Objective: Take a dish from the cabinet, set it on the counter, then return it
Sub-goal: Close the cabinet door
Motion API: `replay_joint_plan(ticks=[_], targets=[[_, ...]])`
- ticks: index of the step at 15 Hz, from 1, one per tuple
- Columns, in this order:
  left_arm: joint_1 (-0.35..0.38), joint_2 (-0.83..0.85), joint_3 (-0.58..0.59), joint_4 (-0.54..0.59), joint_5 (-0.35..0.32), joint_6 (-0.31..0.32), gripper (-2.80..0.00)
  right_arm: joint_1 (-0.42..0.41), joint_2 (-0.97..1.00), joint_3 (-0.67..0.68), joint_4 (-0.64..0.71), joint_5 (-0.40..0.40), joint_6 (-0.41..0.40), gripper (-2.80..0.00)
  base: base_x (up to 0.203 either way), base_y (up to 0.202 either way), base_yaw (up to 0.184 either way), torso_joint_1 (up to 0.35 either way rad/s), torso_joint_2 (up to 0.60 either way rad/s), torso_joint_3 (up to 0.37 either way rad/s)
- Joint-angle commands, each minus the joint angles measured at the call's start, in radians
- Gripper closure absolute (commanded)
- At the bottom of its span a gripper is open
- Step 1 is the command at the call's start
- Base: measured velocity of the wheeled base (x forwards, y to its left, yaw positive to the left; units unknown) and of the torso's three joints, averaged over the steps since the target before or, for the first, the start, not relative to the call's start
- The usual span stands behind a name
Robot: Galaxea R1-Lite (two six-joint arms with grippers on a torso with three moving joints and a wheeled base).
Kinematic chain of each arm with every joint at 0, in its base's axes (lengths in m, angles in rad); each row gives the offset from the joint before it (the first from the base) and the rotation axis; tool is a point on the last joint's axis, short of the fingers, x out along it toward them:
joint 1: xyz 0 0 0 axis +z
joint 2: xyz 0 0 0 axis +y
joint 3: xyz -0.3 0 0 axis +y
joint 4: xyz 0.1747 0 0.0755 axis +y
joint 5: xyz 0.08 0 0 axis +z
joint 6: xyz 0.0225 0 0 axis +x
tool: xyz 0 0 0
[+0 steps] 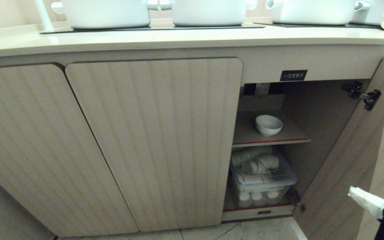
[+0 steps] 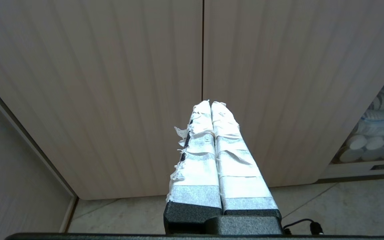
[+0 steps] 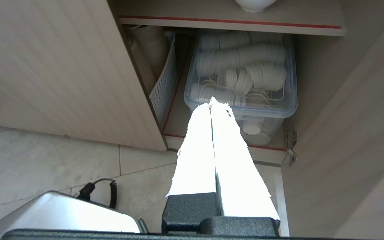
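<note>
Above the open right compartment of the cabinet [image 1: 152, 140] a black label [image 1: 293, 75] bears small white characters, the white bowl [image 1: 268, 125] sits on the red-edged shelf [image 1: 272, 140] over a clear bin [image 1: 262, 181] of cups, pots [image 1: 208, 12] crowd the desk [image 1: 178, 38], and the right pincer [image 3: 211, 101], fingers pressed together and empty, hangs near the open door [image 1: 352, 160].

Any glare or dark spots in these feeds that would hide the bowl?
Head view: the bowl is evenly lit on its shelf, with the recess behind it darker. Right wrist view: the taped fingers glare to plain white, and only the bowl's base shows, at the picture's edge. Left wrist view: soft, even light on closed doors; no bowl.
</note>
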Motion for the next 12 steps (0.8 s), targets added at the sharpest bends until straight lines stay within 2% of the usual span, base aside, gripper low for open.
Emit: replay_joint_plan(ticks=[1,7,9,11,12], targets=[[0.0,0.0,0.0,0.0,0.0,-0.001,0.0,0.001,-0.109,0.0,0.059,0.001,-0.002,0.0,0.0,0.0,0.0,0.0,0.0,0.0],[0.0,0.0,0.0,0.0,0.0,-0.001,0.0,-0.007,-0.419,0.0,0.419,-0.001,-0.007,0.0,0.0,0.0,0.0,0.0,0.0,0.0],[0.0,0.0,0.0,0.0,0.0,0.0,0.0,-0.039,-0.516,0.0,0.529,-0.002,-0.016,0.0,0.0,0.0,0.0,0.0,0.0,0.0],[0.0,0.0,0.0,0.0,0.0,-0.001,0.0,-0.094,-0.589,0.0,0.651,-0.002,-0.061,0.0,0.0,0.0,0.0,0.0,0.0,0.0],[0.0,0.0,0.0,0.0,0.0,-0.001,0.0,-0.107,-0.618,-0.001,0.671,-0.002,-0.072,0.0,0.0,0.0,0.0,0.0,0.0,0.0]])
